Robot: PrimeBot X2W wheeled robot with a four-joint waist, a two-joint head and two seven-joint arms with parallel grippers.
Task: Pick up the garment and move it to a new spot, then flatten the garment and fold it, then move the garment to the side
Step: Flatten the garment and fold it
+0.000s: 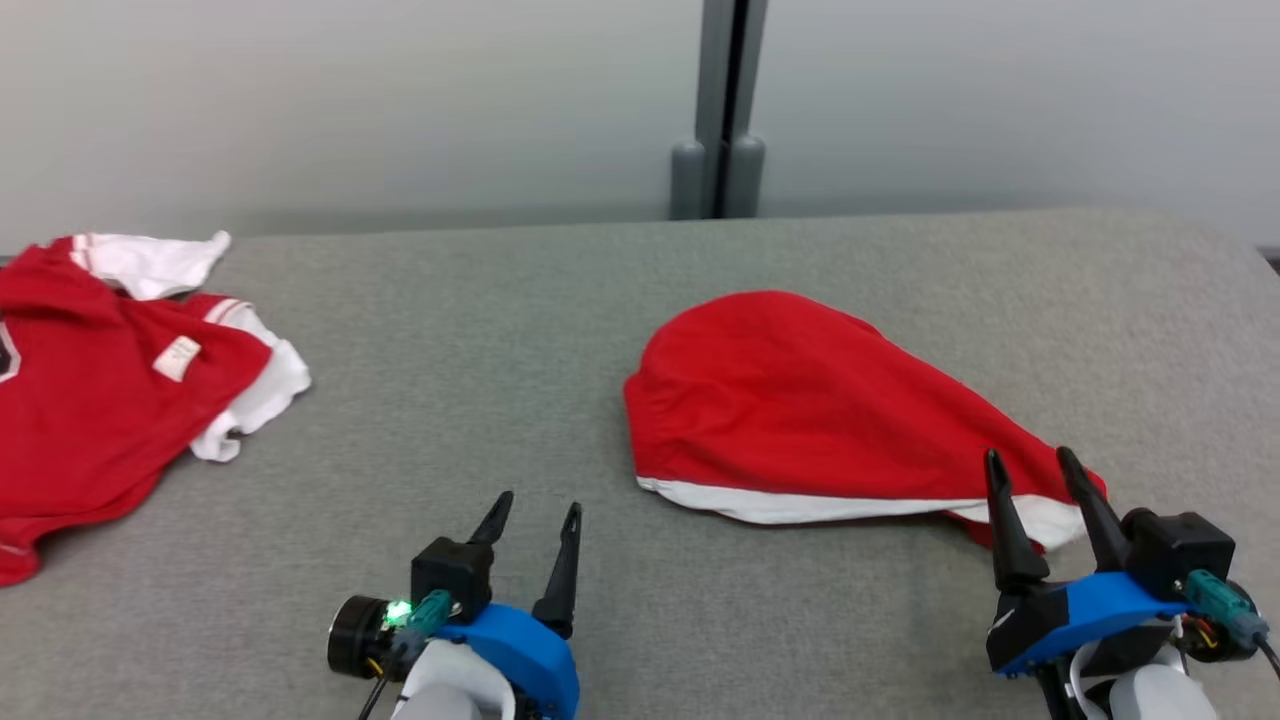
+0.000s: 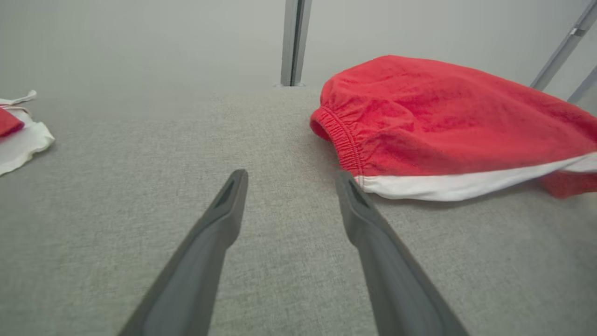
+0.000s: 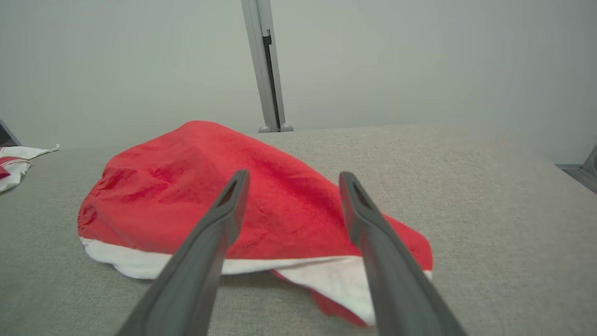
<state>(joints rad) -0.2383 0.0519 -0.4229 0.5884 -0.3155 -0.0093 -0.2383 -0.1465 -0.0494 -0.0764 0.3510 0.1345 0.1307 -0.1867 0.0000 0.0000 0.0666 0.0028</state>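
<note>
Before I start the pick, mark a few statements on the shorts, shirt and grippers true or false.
1. The left gripper is open and empty. True.
2. The right gripper is shut on the red shorts. False: it is open, holding nothing.
3. The shorts lie folded flat. False: they sit in a puffed heap.
4. A red and white shirt lies at the table's left side. True.

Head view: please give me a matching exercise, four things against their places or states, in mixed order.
Things:
1. red shorts
2. red and white shirt
3. left gripper
4. right gripper

Places or states:
A. far left of the view
B. open, lower left, apart from both clothes
C. heaped, right of the middle
D. open, fingers pointing at the shorts' right end

Pairs: 1-C, 2-A, 3-B, 4-D
</note>
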